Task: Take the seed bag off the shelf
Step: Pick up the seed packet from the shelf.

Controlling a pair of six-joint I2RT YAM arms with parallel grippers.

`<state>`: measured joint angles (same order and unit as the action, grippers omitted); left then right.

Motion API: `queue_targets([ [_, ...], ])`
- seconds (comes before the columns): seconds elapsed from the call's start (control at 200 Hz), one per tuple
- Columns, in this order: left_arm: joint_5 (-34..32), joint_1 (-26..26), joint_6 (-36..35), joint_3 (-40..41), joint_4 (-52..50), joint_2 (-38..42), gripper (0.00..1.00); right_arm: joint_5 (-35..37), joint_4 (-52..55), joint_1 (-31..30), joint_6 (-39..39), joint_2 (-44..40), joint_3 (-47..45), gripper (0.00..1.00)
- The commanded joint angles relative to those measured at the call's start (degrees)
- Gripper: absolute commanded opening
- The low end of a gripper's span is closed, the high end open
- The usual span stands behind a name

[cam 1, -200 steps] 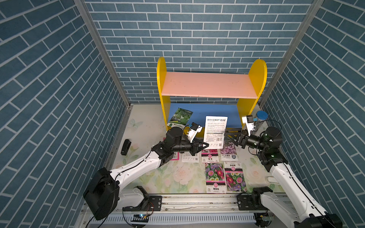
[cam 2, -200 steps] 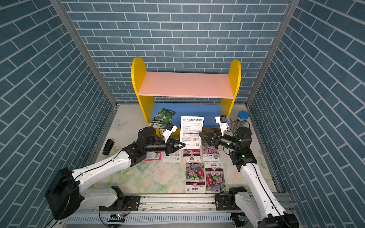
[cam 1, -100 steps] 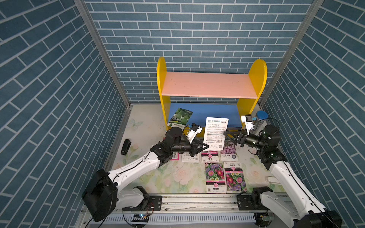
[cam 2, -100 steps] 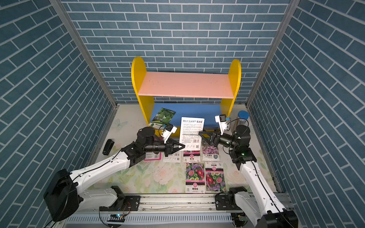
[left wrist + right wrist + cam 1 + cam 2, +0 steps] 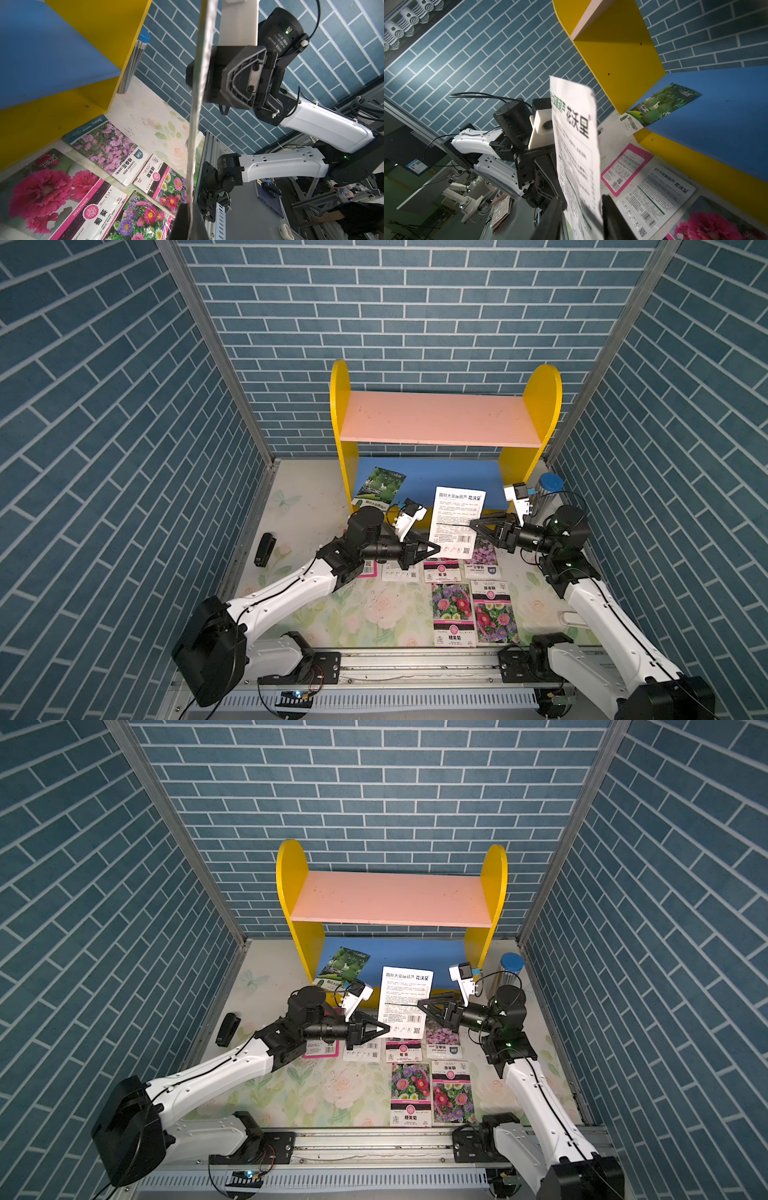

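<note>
The seed bag [image 5: 457, 516] [image 5: 405, 1000] is a white printed packet, held upright in the air in front of the shelf [image 5: 440, 423] [image 5: 390, 898]. My left gripper [image 5: 434, 549] [image 5: 384, 1028] is shut on its lower left corner. In the left wrist view the bag [image 5: 197, 104] runs edge-on into the shut left gripper [image 5: 190, 220]. My right gripper [image 5: 473, 524] [image 5: 420, 1004] reaches the bag's right edge. In the right wrist view the bag [image 5: 575, 145] hangs between the right gripper's [image 5: 581, 218] parted fingers [image 5: 612, 218]. A green gourd packet [image 5: 380, 487] [image 5: 660, 106] overhangs the blue lower board [image 5: 436, 477].
Several flower seed packets [image 5: 453, 605] lie flat on the floral mat in front of the shelf. A metal tube with a blue cap [image 5: 548, 489] stands beside the shelf's right panel. A small black object [image 5: 264, 549] lies at the left wall. Brick walls close three sides.
My right gripper has moved left to the bag's right edge and its jaws have narrowed around it. The left gripper has kept the bag still.
</note>
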<state>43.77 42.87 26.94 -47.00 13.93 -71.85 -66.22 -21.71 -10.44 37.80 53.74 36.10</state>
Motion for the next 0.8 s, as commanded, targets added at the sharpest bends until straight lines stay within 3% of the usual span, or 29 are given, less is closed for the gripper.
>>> queue_targets([
  [0.0,0.01,-0.18,-1.1,-1.78,0.3,0.09,0.0,-1.31,-1.62,0.08,0.52,-1.0,-1.15,0.25],
  [0.205,-1.76,-0.23,-1.12,-2.13,-0.46,-0.23,0.02,-0.77,-1.33,-0.02,0.78,-1.95,-0.78,0.0],
  [0.26,-2.84,-0.23,-1.4,-2.34,-1.29,-0.21,0.07,-0.52,-1.21,-0.13,0.78,-2.34,-0.68,0.0],
  [0.46,-7.07,-0.33,-2.52,-4.38,-6.34,-0.81,0.49,2.61,1.41,-0.39,0.8,-4.26,-0.5,0.0],
  [0.625,-15.9,-0.83,-4.83,-5.73,-14.61,1.59,0.94,7.69,7.31,-1.39,0.78,-6.38,-1.39,0.0],
  [0.665,-17.72,-0.97,-5.07,-5.73,-16.5,2.63,1.0,8.75,8.49,-1.98,1.05,-7.06,-1.97,0.0],
  [0.795,-23.63,-1.3,-5.78,-5.97,-22.72,6.55,1.0,13.64,12.21,-5.25,1.7,-9.48,-3.92,0.0],
])
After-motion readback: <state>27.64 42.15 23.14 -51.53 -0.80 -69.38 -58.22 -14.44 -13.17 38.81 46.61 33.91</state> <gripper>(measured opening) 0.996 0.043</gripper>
